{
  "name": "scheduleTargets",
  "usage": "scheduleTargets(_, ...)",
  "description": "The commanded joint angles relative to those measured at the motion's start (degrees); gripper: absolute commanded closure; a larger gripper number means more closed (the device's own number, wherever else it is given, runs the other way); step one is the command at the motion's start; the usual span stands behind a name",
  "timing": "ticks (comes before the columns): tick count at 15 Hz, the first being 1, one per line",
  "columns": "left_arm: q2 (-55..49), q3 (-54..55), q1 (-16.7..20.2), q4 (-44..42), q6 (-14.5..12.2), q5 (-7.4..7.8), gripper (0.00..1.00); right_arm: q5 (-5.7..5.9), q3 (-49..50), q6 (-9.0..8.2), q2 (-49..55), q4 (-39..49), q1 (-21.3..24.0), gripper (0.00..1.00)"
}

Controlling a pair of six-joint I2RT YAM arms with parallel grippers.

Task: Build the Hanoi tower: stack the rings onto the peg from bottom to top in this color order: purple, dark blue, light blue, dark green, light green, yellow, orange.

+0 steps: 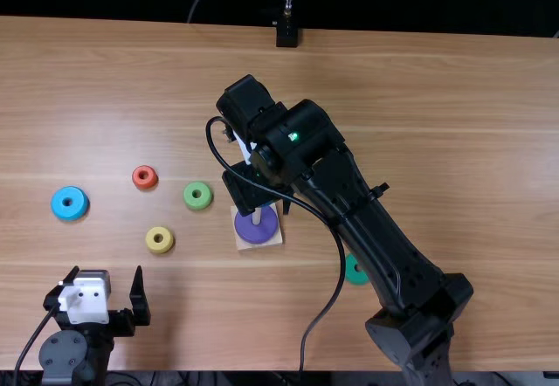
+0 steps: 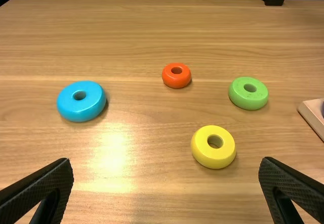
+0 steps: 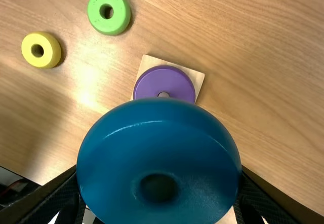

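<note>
My right gripper (image 1: 251, 189) hangs over the wooden base (image 1: 272, 240), where the purple ring (image 1: 257, 225) lies around the white peg (image 1: 257, 216). In the right wrist view, my right gripper (image 3: 159, 193) is shut on the dark blue ring (image 3: 159, 153), held above the purple ring (image 3: 167, 80). At lower left, my left gripper (image 1: 106, 286) stands open; the left wrist view shows its fingers apart (image 2: 166, 181). Loose on the table lie the light blue ring (image 1: 70, 203), orange-red ring (image 1: 145, 176), light green ring (image 1: 197, 196), yellow ring (image 1: 159, 239) and dark green ring (image 1: 355, 270).
My right arm (image 1: 376, 229) crosses the table diagonally from the lower right, passing over the edge of the dark green ring. A black cable loops beside it. A black stand (image 1: 286, 33) is at the table's far edge.
</note>
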State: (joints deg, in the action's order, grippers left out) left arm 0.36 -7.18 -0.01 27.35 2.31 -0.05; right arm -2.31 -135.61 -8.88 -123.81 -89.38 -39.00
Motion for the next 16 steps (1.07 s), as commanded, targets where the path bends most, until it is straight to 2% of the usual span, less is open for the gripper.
scheduleTargets(1,-0.36,6.65,-0.08,3.76,-0.09,-0.37,0.0,0.09,1.14,0.03,-0.73,-0.12,-0.55,0.8)
scheduleTargets(4,-0.36,6.65,-0.08,3.86,-0.09,-0.37,0.0,0.09,1.14,0.03,-0.82,-0.12,-0.72,0.79)
scheduleTargets(6,-0.36,6.65,-0.08,3.86,-0.09,-0.37,0.0,0.09,1.05,0.03,-0.73,-0.12,-1.34,0.84)
scheduleTargets(13,-0.36,6.65,-0.08,3.76,-0.09,-0.37,0.0,-0.01,1.23,-0.19,-0.82,-0.62,-1.95,0.84)
scheduleTargets(15,-0.36,6.65,-0.08,3.76,-0.09,-0.37,0.0,-0.01,1.23,-0.19,-0.82,-0.62,-1.69,0.82)
scheduleTargets(16,-0.36,6.65,-0.08,3.76,-0.09,-0.37,0.0,-0.01,1.23,-0.29,-0.82,-0.62,-1.6,0.77)
